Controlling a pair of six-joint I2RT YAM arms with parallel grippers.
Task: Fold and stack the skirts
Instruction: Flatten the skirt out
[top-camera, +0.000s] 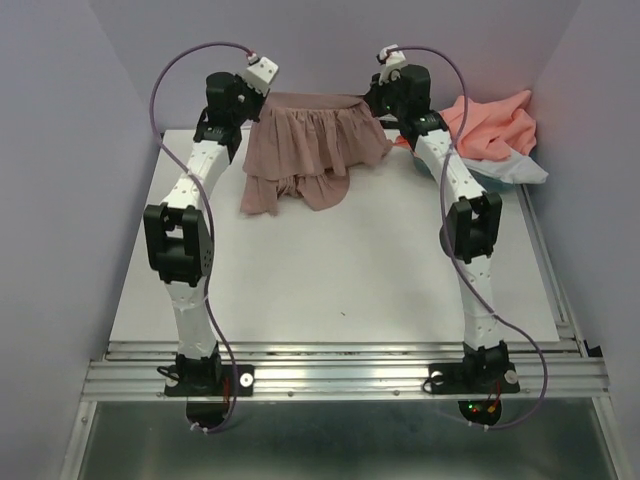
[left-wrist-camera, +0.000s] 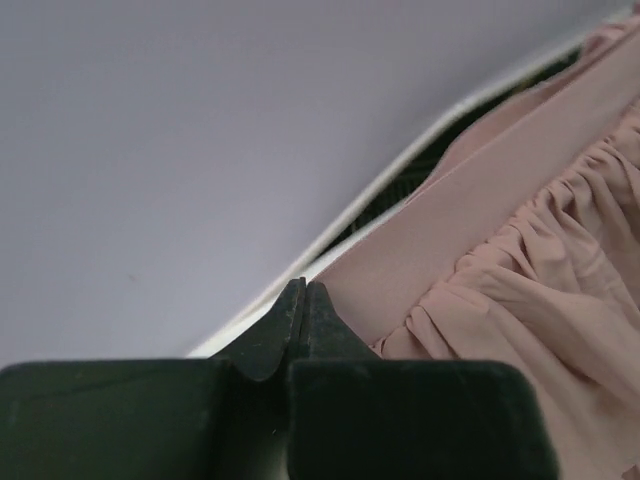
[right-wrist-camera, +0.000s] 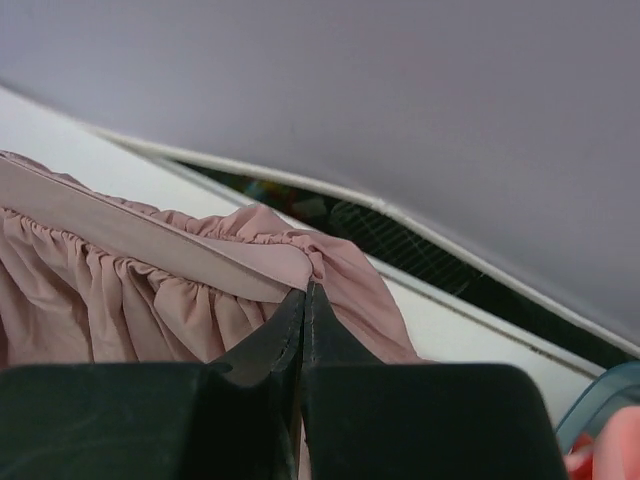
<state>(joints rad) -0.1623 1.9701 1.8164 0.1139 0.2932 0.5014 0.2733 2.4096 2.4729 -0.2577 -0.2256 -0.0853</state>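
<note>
The mauve-pink pleated skirt (top-camera: 315, 140) hangs by its waistband at the far edge of the table, with its hem resting on the white table top (top-camera: 350, 280). My left gripper (top-camera: 262, 100) is shut at the waistband's left end. In the left wrist view the shut gripper (left-wrist-camera: 303, 298) meets the edge of the skirt (left-wrist-camera: 520, 270). My right gripper (top-camera: 372, 98) is shut on the right end. In the right wrist view the gripper (right-wrist-camera: 305, 296) pinches the corner of the skirt (right-wrist-camera: 150, 270). Coral-salmon cloth (top-camera: 490, 122) and pale white-blue cloth (top-camera: 525, 167) lie heaped at the far right.
A teal basket (top-camera: 492, 182) sits under the heaped cloth at the far right, and its rim shows in the right wrist view (right-wrist-camera: 600, 395). Lilac walls close in the back and both sides. A metal rail (top-camera: 340, 372) runs along the near edge by the arm bases.
</note>
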